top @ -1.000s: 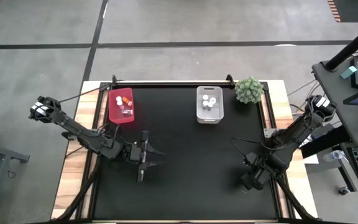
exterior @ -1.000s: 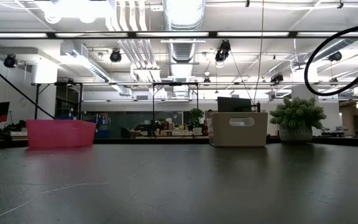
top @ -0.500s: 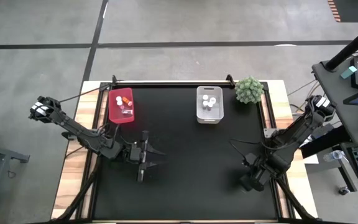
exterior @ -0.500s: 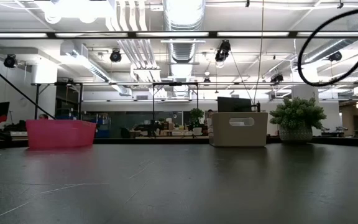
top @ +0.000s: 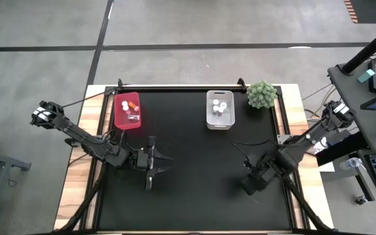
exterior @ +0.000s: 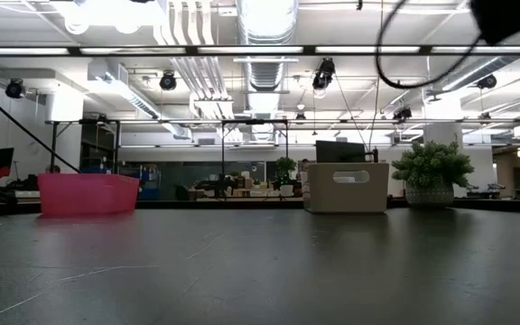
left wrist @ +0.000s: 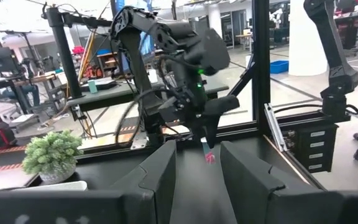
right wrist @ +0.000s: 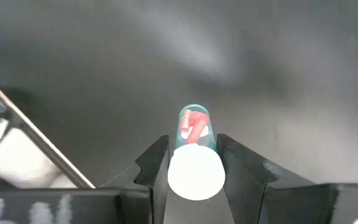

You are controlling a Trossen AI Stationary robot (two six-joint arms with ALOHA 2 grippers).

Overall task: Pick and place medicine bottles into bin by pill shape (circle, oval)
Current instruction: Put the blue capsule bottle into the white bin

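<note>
My right gripper (top: 248, 185) is over the table's right half, shut on a small medicine bottle (right wrist: 193, 127) with a white cap (right wrist: 196, 173) and a greenish body holding red pills. The bottle also shows in the left wrist view (left wrist: 209, 156), below the right gripper's fingers. My left gripper (top: 154, 164) is open and empty, low over the table's left half, pointing toward the right arm. A pink bin (top: 127, 110) and a white bin (top: 219, 109) stand at the far side, each with a few white-capped bottles in it. My right gripper pinches the bottle between its two fingers, at the sides of the body just below the cap (right wrist: 180, 143). The fingers point down and lie along the bottle, with the cap toward the wrist. The bottle's lower end (left wrist: 210, 158) sticks out below the fingertips, clear of the table.
A green spiky plant ball (top: 261, 94) stands at the far right corner, beside the white bin. The black mat (top: 194, 196) has open room between the two arms. Metal frame rails run along the table's left and right edges.
My right gripper has gone toward the table's left edge and a little toward the far edge, carrying the bottle with it. Its cable has swung left across the low view.
</note>
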